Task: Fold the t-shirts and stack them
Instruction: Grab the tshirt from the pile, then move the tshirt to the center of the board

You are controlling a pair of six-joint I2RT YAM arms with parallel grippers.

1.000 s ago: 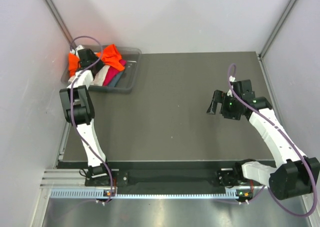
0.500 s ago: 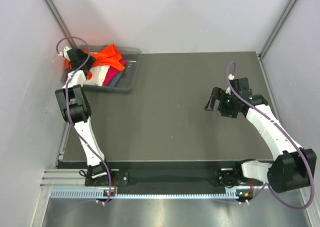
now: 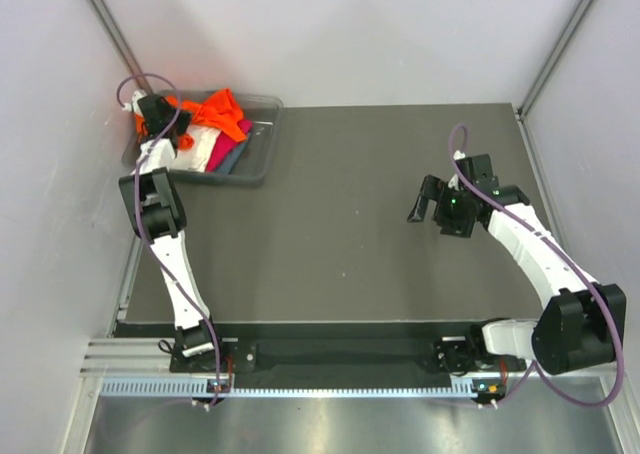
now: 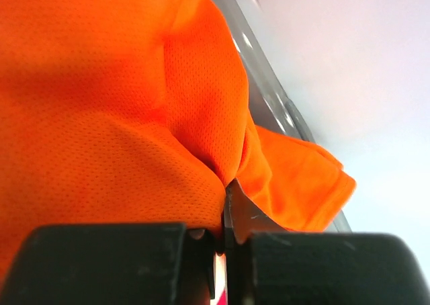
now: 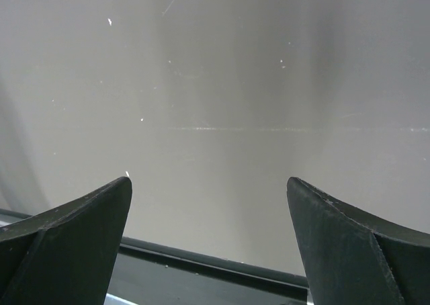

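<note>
Task barely begun: my left pincer is clamped shut on the orange t-shirt, heaped with the other t-shirts in the grey bin at upper left of the top view; my right pincer gapes wide and empty; nothing is folded or stacked.

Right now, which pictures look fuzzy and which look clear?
Left wrist view: bright orange mesh t-shirt crisp, black left gripper fuzzy. Right wrist view: black right gripper soft-edged, grey table top speckled. Top view: evenly lit, clear.
</note>
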